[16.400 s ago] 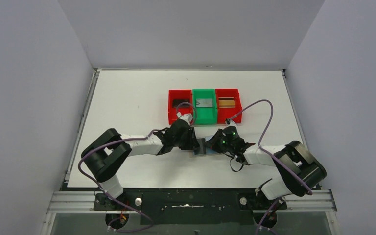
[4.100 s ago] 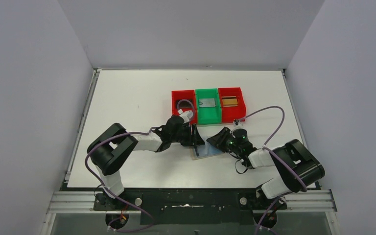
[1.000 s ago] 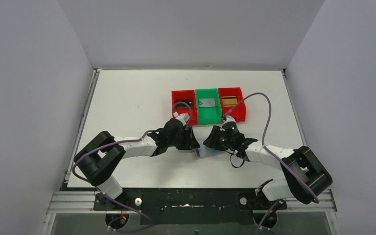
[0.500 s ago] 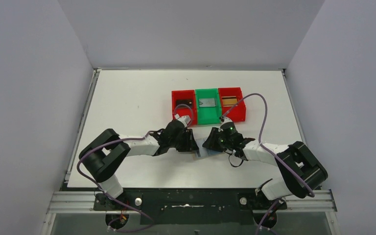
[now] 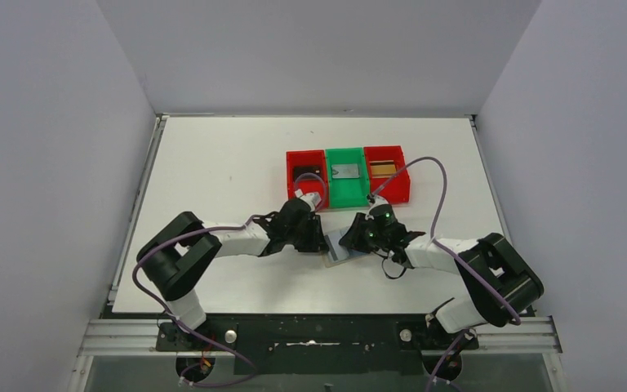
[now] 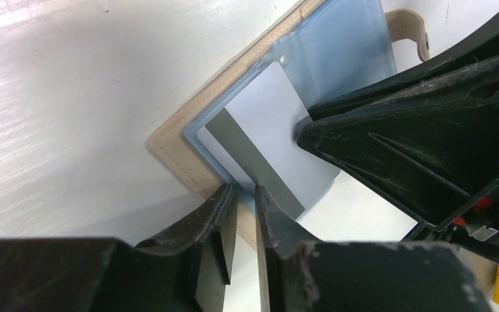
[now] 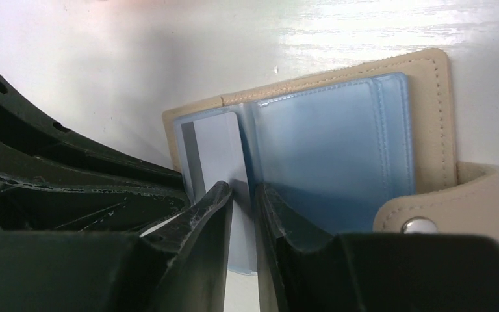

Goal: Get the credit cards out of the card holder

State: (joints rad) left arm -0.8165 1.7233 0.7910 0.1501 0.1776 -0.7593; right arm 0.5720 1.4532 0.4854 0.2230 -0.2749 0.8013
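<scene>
The beige card holder (image 5: 339,248) lies open on the table, its blue lining up. A pale credit card (image 6: 266,110) with a grey stripe sits in one blue sleeve. My left gripper (image 6: 245,190) is shut on the holder's beige edge (image 6: 169,146) at its near corner. Facing it from the right, my right gripper (image 7: 243,187) is shut on the edge of the same card (image 7: 217,146). The holder's (image 7: 429,97) snap tab (image 7: 455,208) lies flat beside the right finger. From above, the left gripper (image 5: 320,239) and right gripper (image 5: 351,239) meet over the holder and hide much of it.
Three bins stand in a row just behind the grippers: a red bin (image 5: 291,186) with a dark card (image 5: 304,171), a green bin (image 5: 347,198) with a silver-grey card (image 5: 344,171), and a red bin (image 5: 400,188) with a gold-brown card (image 5: 382,169). Purple cables arch over both wrists.
Over the last second the left gripper has drawn its jaws in on the holder's edge, and the right gripper's jaws stand slightly wider at the card. The arms have shifted only slightly.
</scene>
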